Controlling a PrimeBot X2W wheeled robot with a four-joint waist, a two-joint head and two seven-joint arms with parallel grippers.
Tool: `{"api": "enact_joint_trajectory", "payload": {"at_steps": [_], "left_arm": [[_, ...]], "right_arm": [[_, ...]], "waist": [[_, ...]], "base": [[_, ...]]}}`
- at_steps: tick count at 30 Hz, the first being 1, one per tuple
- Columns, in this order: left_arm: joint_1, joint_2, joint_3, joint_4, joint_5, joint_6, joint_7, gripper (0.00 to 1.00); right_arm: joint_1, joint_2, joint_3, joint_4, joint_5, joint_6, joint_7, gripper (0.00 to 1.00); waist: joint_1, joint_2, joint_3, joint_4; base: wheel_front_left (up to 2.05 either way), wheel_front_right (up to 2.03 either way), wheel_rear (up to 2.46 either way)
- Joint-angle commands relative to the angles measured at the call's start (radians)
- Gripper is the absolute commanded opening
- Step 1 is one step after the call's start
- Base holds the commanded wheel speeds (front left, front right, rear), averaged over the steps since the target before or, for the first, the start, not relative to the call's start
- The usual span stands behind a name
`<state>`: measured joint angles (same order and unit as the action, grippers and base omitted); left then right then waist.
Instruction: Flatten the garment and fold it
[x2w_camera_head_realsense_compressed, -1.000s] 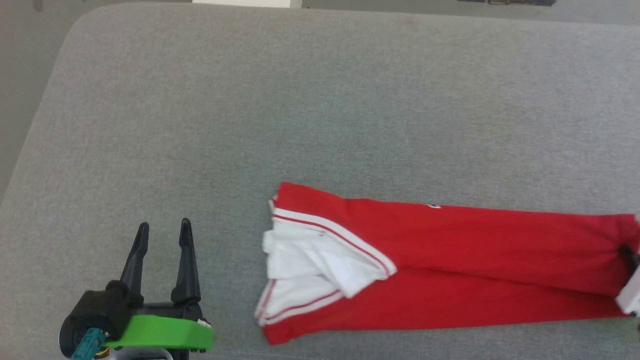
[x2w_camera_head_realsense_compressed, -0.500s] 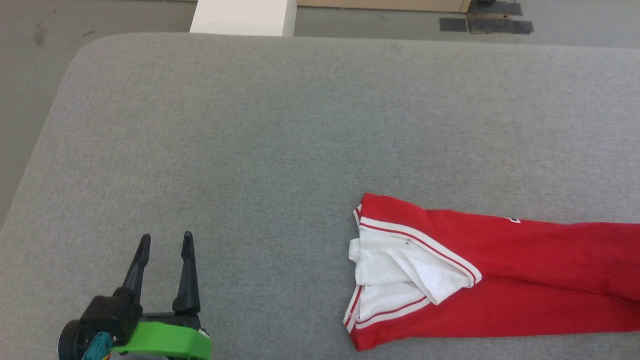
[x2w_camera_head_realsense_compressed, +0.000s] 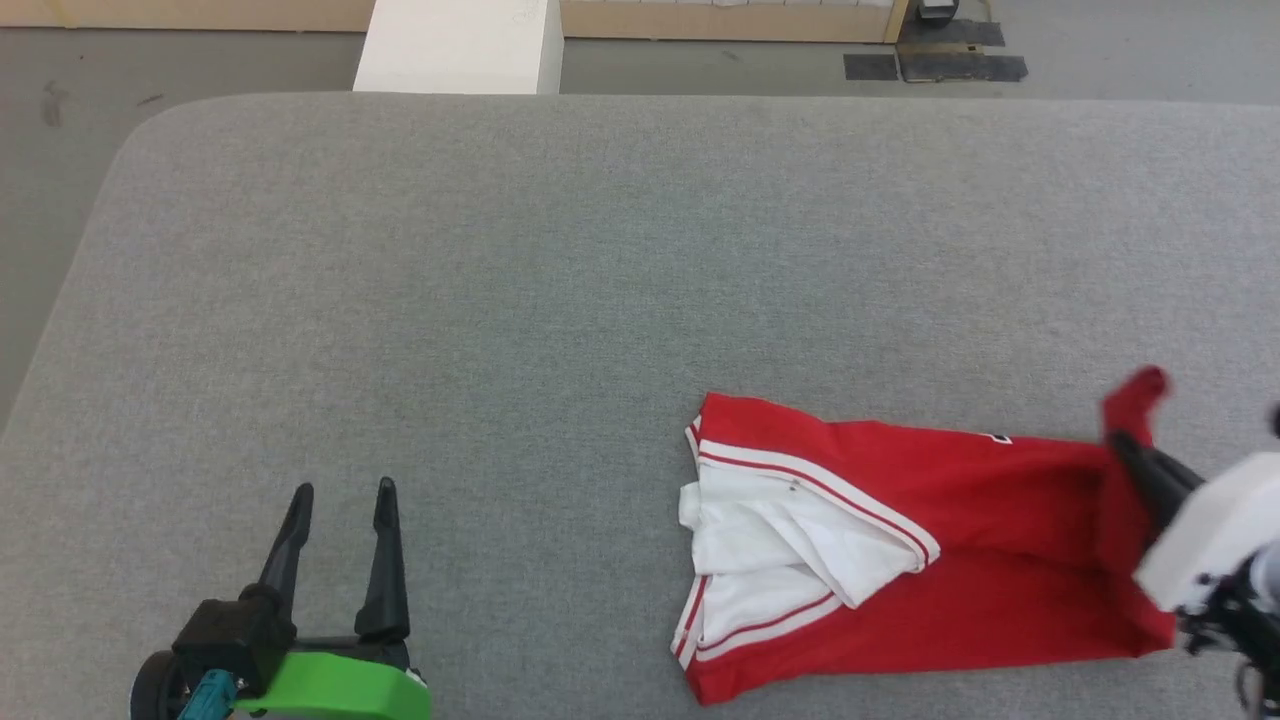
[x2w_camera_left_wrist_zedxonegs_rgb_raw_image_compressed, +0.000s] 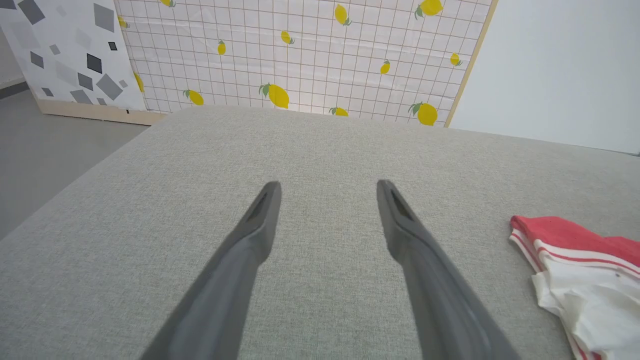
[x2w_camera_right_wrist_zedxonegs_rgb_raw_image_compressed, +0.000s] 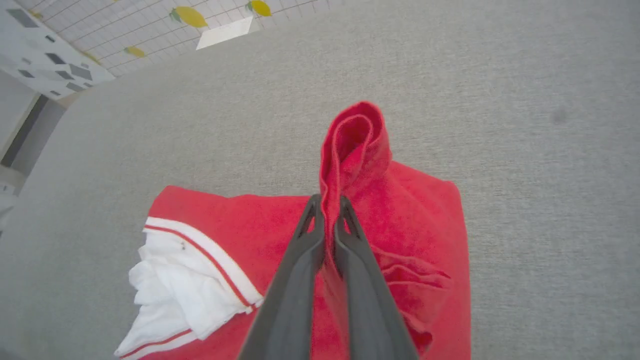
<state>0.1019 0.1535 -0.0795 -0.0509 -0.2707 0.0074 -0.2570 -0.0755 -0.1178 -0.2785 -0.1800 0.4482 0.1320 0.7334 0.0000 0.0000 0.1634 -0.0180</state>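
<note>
Head view: my right gripper (x2w_camera_head_realsense_compressed: 1120, 442) clamps one end of the red, white-sleeved jersey shirt (x2w_camera_head_realsense_compressed: 1000, 520), which stretches leftward toward my spread, empty left gripper (x2w_camera_head_realsense_compressed: 344, 487).

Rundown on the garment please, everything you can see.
The garment, soft red cloth, lies folded into a long band on the grey padded surface. Its white sleeves, with red-white striped trim, bunch at its left end. Its right end is lifted and rolled, pinched in the shut right gripper; it is wrinkled there and flat elsewhere.
</note>
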Motion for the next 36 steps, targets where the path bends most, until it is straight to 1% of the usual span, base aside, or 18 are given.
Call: {"api": "enact_joint_trajectory", "payload": {"at_steps": [1,4,7,11,15,19,22,29,34,35,36], "left_arm": [[-0.001,-0.005,-0.002,0.003,-0.002,-0.008,-0.005,1.00],[-0.006,-0.007,-0.007,0.008,-0.005,-0.012,-0.005,1.00],[-0.014,-0.007,-0.010,0.013,-0.005,-0.014,-0.005,1.00],[-0.028,-0.009,-0.019,0.021,-0.005,-0.018,-0.005,1.00],[-0.036,-0.014,-0.022,0.029,-0.008,-0.018,-0.005,1.00],[-0.044,-0.022,-0.027,0.037,-0.011,-0.018,-0.005,1.00],[-0.053,-0.029,-0.035,0.044,-0.012,-0.021,-0.005,1.00],[-0.086,-0.045,-0.059,0.073,-0.011,-0.032,-0.005,1.00],[-0.102,-0.053,-0.067,0.095,-0.014,-0.040,-0.005,1.00],[-0.103,-0.054,-0.067,0.099,-0.014,-0.041,-0.005,1.00],[-0.103,-0.055,-0.065,0.102,-0.015,-0.041,-0.005,1.00]], "right_arm": [[0.007,0.007,0.032,-0.028,0.013,-0.001,0.019,0.00],[-0.002,0.013,0.111,-0.075,0.024,-0.001,0.052,0.00],[-0.020,0.016,0.185,-0.091,0.031,-0.001,0.071,0.00],[-0.046,0.012,0.277,-0.080,0.034,-0.001,0.088,0.00],[-0.080,0.007,0.363,-0.039,0.024,-0.001,0.089,0.00],[-0.115,0.015,0.426,0.041,0.001,-0.001,0.071,0.00],[-0.144,0.024,0.455,0.138,-0.030,-0.001,0.051,0.00],[-0.198,0.042,0.502,0.351,-0.103,-0.001,0.006,0.00],[-0.236,0.049,0.509,0.453,-0.147,-0.001,-0.013,0.00],[-0.244,0.050,0.512,0.471,-0.156,-0.001,-0.013,0.36],[-0.250,0.051,0.518,0.483,-0.159,-0.001,-0.012,0.36]], "waist": [[0.0000,0.0000,0.003,0.006],[0.0000,0.0000,0.006,0.022],[0.0000,0.0000,0.009,0.041],[0.0000,0.0000,0.014,0.069],[0.0000,0.0000,0.016,0.087],[0.0000,0.0000,0.017,0.100],[0.0000,0.0000,0.022,0.112],[0.0000,0.0000,0.028,0.144],[0.0000,0.0000,0.027,0.155],[0.0000,0.0000,0.025,0.155],[0.0000,0.0000,0.023,0.154]], "base": [[0.00,0.00,0.00],[0.00,0.00,0.00],[0.00,0.00,0.00],[0.00,0.00,0.00],[0.00,0.00,0.00],[0.00,0.00,0.00],[0.00,0.00,0.00],[0.00,0.00,0.00],[0.00,0.00,0.00],[0.00,0.00,0.00],[0.00,0.00,0.00]]}}
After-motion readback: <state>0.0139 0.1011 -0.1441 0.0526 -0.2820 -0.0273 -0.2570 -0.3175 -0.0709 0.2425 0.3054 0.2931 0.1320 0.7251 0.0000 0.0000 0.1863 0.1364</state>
